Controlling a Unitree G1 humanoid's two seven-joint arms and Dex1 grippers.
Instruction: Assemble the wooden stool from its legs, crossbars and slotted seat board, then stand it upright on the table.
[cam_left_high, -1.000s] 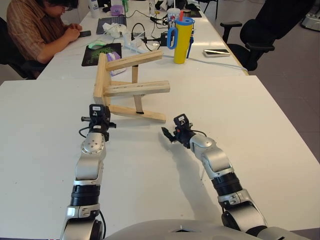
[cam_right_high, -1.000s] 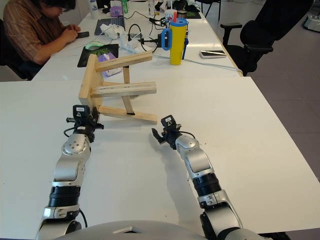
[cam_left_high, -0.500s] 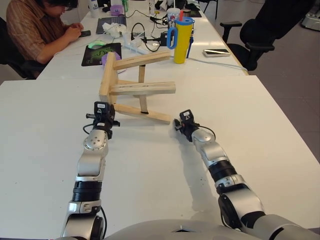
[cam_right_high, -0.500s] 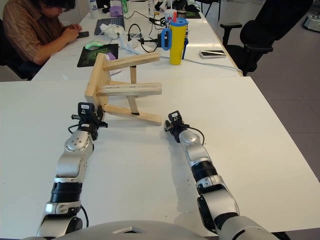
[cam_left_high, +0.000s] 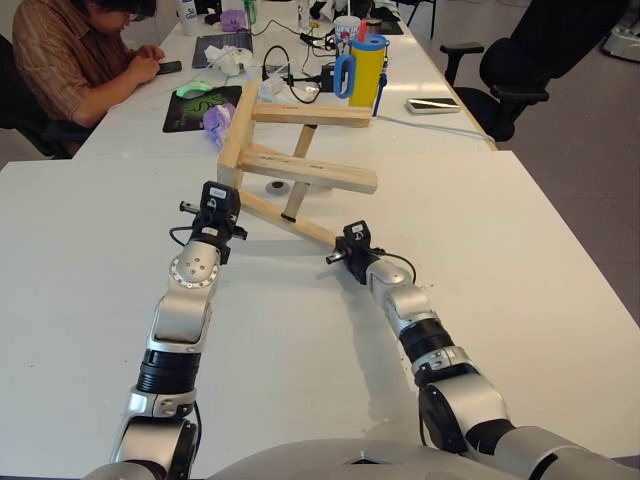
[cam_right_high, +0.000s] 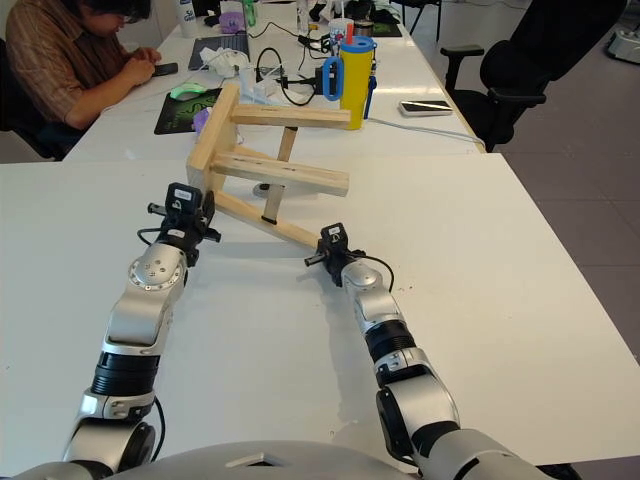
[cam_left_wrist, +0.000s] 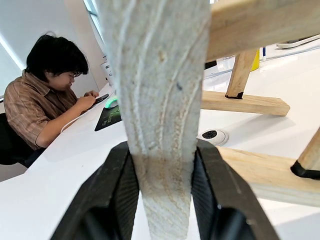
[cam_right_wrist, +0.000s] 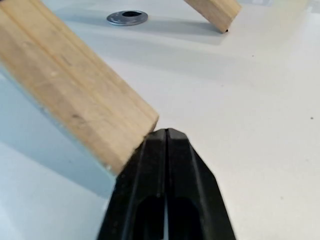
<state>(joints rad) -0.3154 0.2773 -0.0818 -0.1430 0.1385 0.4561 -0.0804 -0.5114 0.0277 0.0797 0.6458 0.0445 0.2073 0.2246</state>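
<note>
The wooden stool (cam_left_high: 300, 170) lies on its side on the white table (cam_left_high: 520, 250), its legs pointing right. Its seat board (cam_left_high: 237, 130) stands on edge at the left. My left gripper (cam_left_high: 218, 205) is shut on the seat board's near end; the left wrist view shows the board (cam_left_wrist: 160, 75) clamped between both black fingers (cam_left_wrist: 112, 195). My right gripper (cam_left_high: 340, 250) is shut with nothing in it, its tips touching the free end of the lowest leg (cam_left_high: 290, 215). That leg end (cam_right_wrist: 75, 95) sits just beside the closed fingertips (cam_right_wrist: 166, 145) in the right wrist view.
A yellow bottle (cam_left_high: 365, 80), cables, a phone (cam_left_high: 433, 105) and a dark mouse mat (cam_left_high: 200, 108) lie on the far table behind the stool. A round metal grommet (cam_right_wrist: 127, 18) sits in the tabletop under the stool. An office chair (cam_left_high: 500, 90) stands at the back right.
The stool has swung and shifted away and to the right with my left gripper on its seat board. My right gripper has shut and moved up to the lowest leg's end.
</note>
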